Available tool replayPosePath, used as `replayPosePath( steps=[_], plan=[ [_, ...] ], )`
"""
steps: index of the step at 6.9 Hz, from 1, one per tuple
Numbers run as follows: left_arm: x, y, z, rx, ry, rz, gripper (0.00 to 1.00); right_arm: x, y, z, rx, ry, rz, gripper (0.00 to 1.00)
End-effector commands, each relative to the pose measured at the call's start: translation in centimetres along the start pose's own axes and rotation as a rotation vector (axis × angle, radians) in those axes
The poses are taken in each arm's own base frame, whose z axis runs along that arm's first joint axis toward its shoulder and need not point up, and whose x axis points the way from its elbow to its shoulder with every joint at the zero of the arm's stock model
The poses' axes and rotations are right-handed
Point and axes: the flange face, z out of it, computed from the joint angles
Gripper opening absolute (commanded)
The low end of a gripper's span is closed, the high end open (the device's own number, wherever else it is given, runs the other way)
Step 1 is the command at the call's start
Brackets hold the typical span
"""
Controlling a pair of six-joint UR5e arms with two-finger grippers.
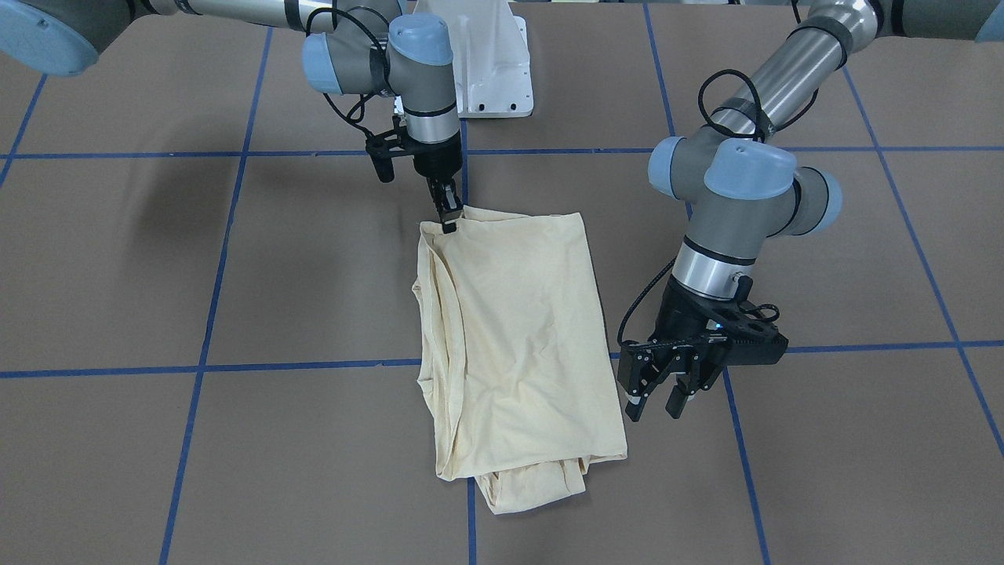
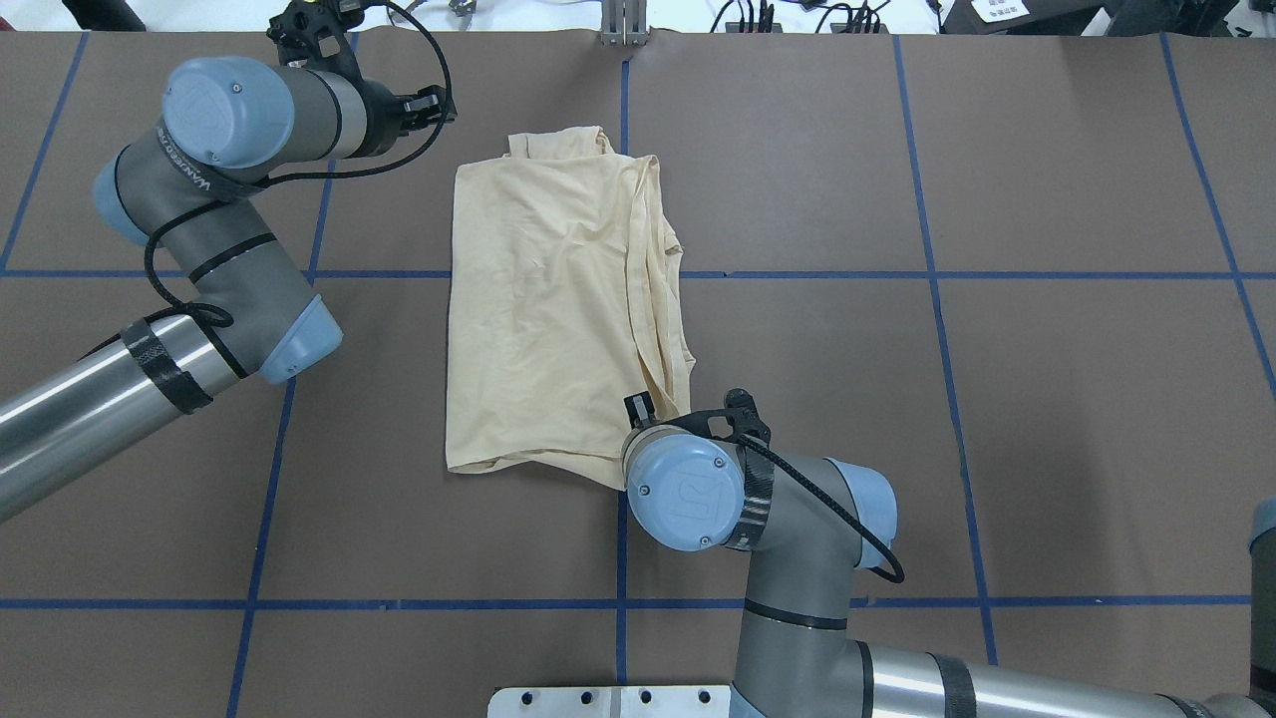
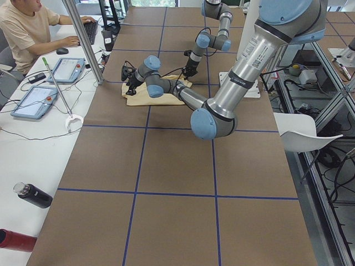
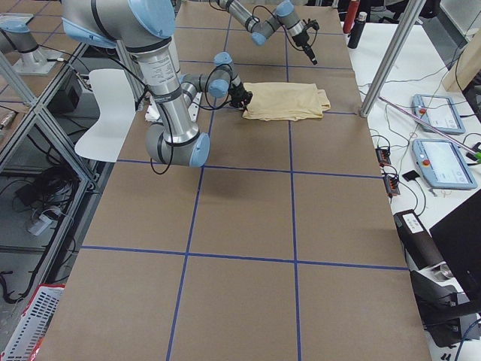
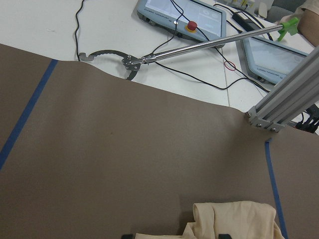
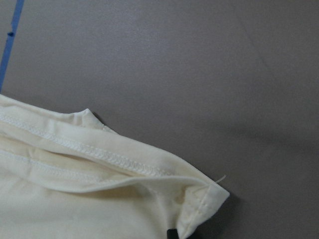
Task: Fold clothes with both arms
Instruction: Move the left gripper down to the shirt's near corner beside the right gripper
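Observation:
The clothes are one pale cream shirt (image 1: 518, 329), folded into a long rectangle on the brown table (image 2: 548, 299); its print is hidden. My right gripper (image 1: 449, 221) is shut on the shirt's corner nearest the robot base. The right wrist view shows that stitched hem corner (image 6: 199, 199) with a black fingertip (image 6: 172, 233) at the bottom edge. My left gripper (image 1: 657, 402) hangs open and empty just beside the shirt's far end, above the table. In the left wrist view the shirt's end (image 5: 239, 221) lies low in the picture between the spread fingertips (image 5: 128, 235).
The white pedestal base (image 1: 486, 63) stands behind the shirt. Blue tape lines (image 2: 797, 274) cross the table. Beyond the far edge are a desk with control tablets (image 5: 182, 15), a metal grabber stick (image 5: 199, 47), an aluminium post (image 5: 284, 99) and a seated person (image 3: 22, 27).

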Motion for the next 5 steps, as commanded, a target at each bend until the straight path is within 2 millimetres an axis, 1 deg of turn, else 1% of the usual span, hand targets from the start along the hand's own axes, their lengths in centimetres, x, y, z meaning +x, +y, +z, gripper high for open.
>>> replayPosePath(
  steps=[1, 2, 3, 5],
  plan=[
    [0.1, 0.0, 0.0, 0.000, 0.002, -0.009, 0.65, 0.0, 0.0, -0.1, 0.004, 0.002, -0.008, 0.00],
    [0.1, 0.0, 0.0, 0.000, 0.002, -0.011, 0.65, -0.1, 0.1, -0.3, 0.000, 0.002, -0.011, 0.00],
    [0.0, 0.1, 0.0, -0.001, 0.000, -0.011, 0.65, -0.8, -0.3, -0.5, 0.001, -0.004, -0.007, 0.00],
    [0.2, 0.2, 0.0, -0.003, 0.004, -0.013, 0.65, -1.2, -0.5, -0.9, -0.004, -0.009, -0.004, 0.00]
  ],
)
